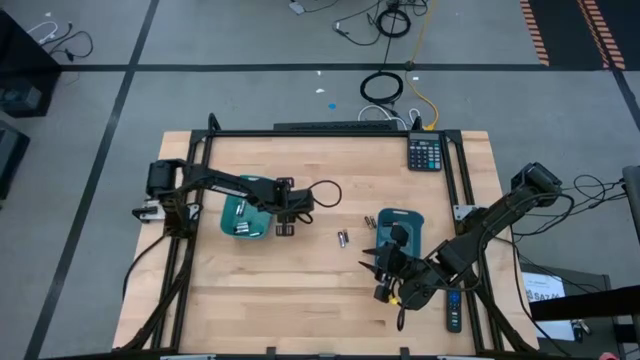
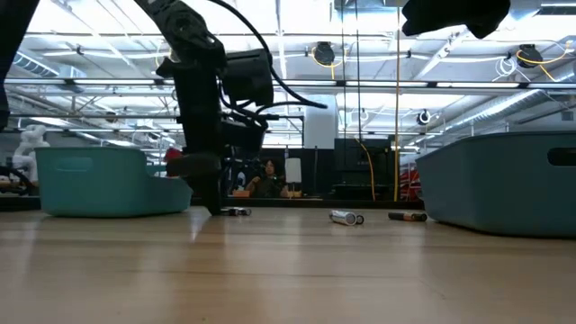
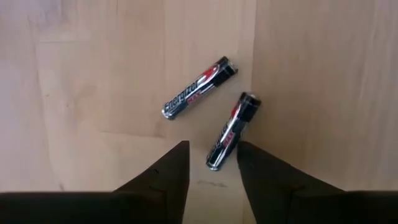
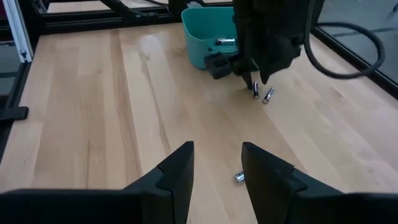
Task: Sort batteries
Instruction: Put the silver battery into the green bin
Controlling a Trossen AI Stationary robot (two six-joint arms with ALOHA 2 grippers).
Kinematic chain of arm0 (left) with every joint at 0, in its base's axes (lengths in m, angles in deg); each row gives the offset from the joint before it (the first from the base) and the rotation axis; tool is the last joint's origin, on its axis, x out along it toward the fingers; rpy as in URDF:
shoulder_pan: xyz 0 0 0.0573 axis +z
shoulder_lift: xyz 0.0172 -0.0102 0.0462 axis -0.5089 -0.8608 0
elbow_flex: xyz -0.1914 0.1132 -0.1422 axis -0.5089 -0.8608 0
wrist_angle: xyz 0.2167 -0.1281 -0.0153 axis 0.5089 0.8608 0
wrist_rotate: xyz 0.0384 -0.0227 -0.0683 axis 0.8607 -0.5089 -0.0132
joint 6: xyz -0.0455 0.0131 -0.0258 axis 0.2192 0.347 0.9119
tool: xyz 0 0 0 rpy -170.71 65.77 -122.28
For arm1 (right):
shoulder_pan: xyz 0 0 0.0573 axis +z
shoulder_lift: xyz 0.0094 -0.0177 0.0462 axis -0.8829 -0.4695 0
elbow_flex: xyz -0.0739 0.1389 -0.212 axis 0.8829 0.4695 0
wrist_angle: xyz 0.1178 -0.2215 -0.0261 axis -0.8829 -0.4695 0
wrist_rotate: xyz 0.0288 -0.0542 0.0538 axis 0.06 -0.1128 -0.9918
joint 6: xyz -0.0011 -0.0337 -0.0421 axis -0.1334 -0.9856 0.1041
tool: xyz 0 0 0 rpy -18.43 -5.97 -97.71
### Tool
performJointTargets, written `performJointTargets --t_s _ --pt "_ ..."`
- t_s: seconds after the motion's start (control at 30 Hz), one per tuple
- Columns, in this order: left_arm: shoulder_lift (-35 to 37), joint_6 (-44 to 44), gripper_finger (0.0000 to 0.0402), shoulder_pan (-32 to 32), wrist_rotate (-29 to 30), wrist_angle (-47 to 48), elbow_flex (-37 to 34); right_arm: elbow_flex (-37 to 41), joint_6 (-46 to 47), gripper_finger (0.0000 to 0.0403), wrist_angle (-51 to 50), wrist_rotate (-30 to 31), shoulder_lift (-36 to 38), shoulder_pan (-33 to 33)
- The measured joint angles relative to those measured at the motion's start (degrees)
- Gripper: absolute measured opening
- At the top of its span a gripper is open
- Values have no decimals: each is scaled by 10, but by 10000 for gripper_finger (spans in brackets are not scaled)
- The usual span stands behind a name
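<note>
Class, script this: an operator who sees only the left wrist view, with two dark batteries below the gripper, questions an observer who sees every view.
Operator: My left gripper is open over two dark batteries. Is a tray nearby?
Observer: Yes, a teal tray sits right beside your gripper.
Operator: Are there any other loose batteries?
Observer: Two lie mid-table, between that tray and a second tray: a silvery battery and another battery. Two more lie by the second tray.

Two teal trays (image 1: 243,222) (image 1: 410,218), six loose batteries (image 1: 283,229) (image 1: 342,238) on the table, one calculator (image 1: 425,153), one remote (image 1: 453,311).
</note>
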Motion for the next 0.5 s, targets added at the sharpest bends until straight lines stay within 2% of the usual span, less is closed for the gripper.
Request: performJointTargets --t_s 0.1,0.23,0.37,0.5 --pt "-11 -13 114 1 -3 -2 2 0 0 125 0 0 -1 0" --pt "-17 -19 29 -5 -8 0 2 0 0 125 -1 0 -1 0" --pt "1 -6 19 -14 -8 28 6 0 0 125 0 0 -1 0" --pt "47 23 8 -34 2 129 39 0 1 125 0 0 -1 0"
